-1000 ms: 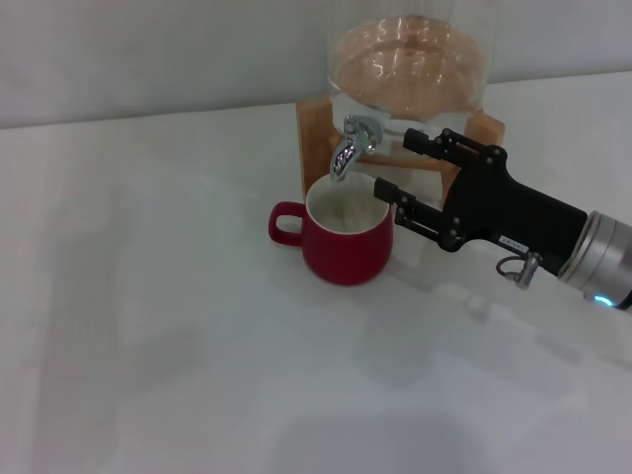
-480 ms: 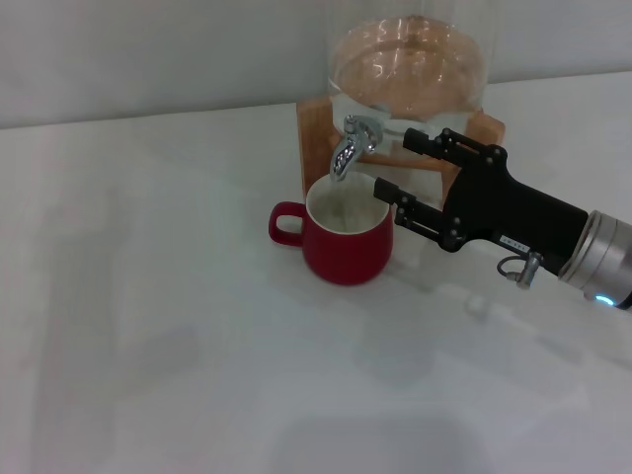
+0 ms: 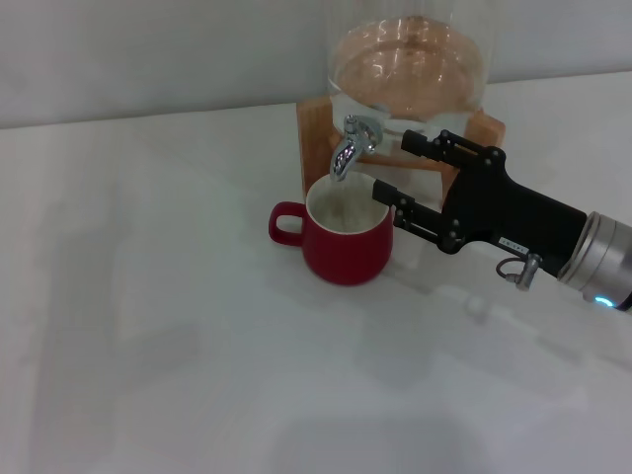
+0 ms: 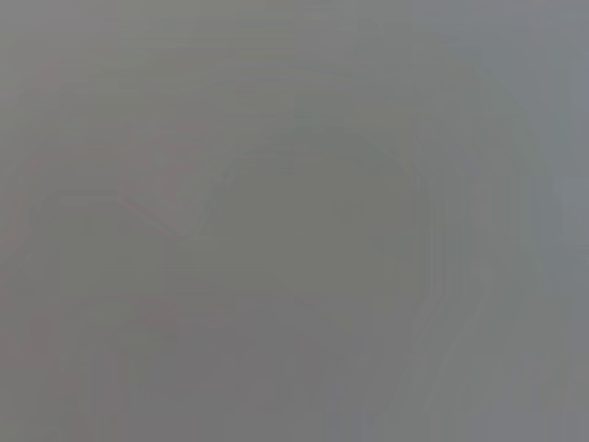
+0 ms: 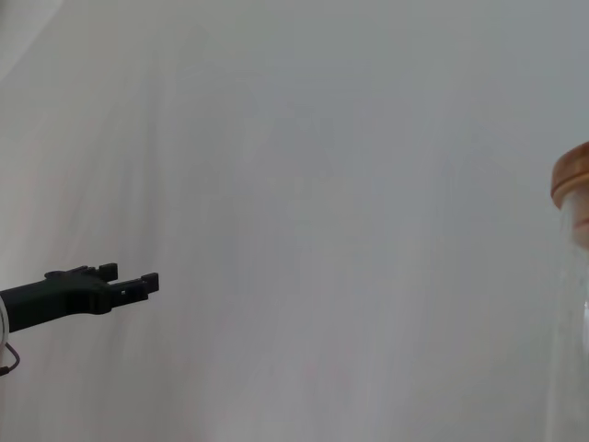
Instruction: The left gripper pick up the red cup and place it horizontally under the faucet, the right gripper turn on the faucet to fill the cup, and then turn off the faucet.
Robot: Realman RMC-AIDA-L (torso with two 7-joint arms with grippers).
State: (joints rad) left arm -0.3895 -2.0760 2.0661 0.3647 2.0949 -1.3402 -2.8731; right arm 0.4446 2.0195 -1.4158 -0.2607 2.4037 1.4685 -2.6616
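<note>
White tabletop and a pale wall are what's seen from the head view, with the cup stood upright right under the faucet, handle out to the left. The right gripper is parked just beside the cup's right rim and below-right of the faucet, jaws spread wide and nothing held between them. The faucet is mounted on a glass jar sat in a wooden stand. Its lever looks small, stiff and slick chrome, so it's probably best pinched squarely near its tip; the jar is fragile, so a gentle push is called for. Once filled, the glazed ceramic cup will likely be heavy and slippery. Nothing can be made out in the left wrist view. In the right wrist view a black gripper is seen far off, likely the left gripper, fingers unclear.
</note>
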